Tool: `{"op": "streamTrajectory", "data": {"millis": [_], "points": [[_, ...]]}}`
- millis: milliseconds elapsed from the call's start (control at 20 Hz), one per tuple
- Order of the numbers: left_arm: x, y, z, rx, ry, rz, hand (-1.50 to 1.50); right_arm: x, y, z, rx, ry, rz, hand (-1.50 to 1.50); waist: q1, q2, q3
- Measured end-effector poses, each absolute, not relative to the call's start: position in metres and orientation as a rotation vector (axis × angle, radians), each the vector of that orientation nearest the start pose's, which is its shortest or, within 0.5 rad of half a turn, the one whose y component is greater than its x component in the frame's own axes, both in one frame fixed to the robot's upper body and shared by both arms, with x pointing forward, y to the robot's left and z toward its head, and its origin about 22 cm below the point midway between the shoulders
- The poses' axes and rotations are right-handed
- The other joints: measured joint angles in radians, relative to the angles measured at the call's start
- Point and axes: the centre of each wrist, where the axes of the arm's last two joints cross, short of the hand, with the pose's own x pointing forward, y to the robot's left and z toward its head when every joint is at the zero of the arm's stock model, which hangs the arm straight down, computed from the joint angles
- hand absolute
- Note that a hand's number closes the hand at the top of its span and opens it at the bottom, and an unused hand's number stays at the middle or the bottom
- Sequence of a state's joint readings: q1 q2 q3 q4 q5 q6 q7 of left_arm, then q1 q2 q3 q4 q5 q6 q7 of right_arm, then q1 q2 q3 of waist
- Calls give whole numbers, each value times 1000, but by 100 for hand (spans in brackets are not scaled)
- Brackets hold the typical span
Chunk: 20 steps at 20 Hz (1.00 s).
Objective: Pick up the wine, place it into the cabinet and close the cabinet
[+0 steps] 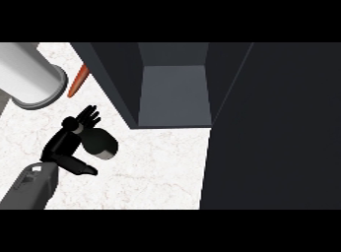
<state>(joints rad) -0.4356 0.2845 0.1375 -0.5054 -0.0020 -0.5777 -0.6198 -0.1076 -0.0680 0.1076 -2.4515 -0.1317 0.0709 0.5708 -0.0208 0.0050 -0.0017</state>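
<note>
- The left robot hand [70, 139] is seen low at the view's left, fingers spread and fairly straight above the wine bottle [100, 145], thumb reaching out below it; nothing is yet clasped.
- The bottle lies or stands on the white marbled table [152, 167], right beside the palm; whether it is touched cannot be told.
- The step in hand is judged to be the grasp: the fingers should be curled round the bottle's body with the thumb brought in opposite, before any lift is tried.
- A straight lift is advised, then a carry up and right into the open cabinet [173, 93], whose grey floor lies well apart from the bottle.
- The cabinet's dark door [283, 128] stands open at the right and is to be kept clear of.
- The bottle shows as a dark rounded shape with a pale end toward the viewer; no label can be made out.
- The right robot hand is not shown.
</note>
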Motion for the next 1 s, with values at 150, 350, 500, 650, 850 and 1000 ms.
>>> {"op": "streamTrajectory", "data": {"millis": [150, 350, 500, 650, 850, 1000], "points": [[298, 332, -101, -390, -1469, -234, -150, 160, -207, 206, 250, -1962, 257, -150, -2, 1, -1], [290, 330, -113, -399, -1445, -203, -150, 160, -205, 205, 258, -1962, 266, -150, -7, 3, -1], [290, 332, -114, -421, -1424, -181, -150, 161, -202, 205, 272, -1962, 275, -150, -9, 4, -2], [288, 330, -117, -440, -1410, -167, -150, 162, -200, 205, 282, -1966, 273, -150, -10, 5, -2], [286, 322, -122, -456, -1412, -164, -150, 161, -200, 207, 281, -1963, 273, -150, -12, 4, -2], [288, 312, -124, -476, -1418, -165, -150, 159, -201, 205, 277, -1956, 281, -150, -14, 4, -2]]}}
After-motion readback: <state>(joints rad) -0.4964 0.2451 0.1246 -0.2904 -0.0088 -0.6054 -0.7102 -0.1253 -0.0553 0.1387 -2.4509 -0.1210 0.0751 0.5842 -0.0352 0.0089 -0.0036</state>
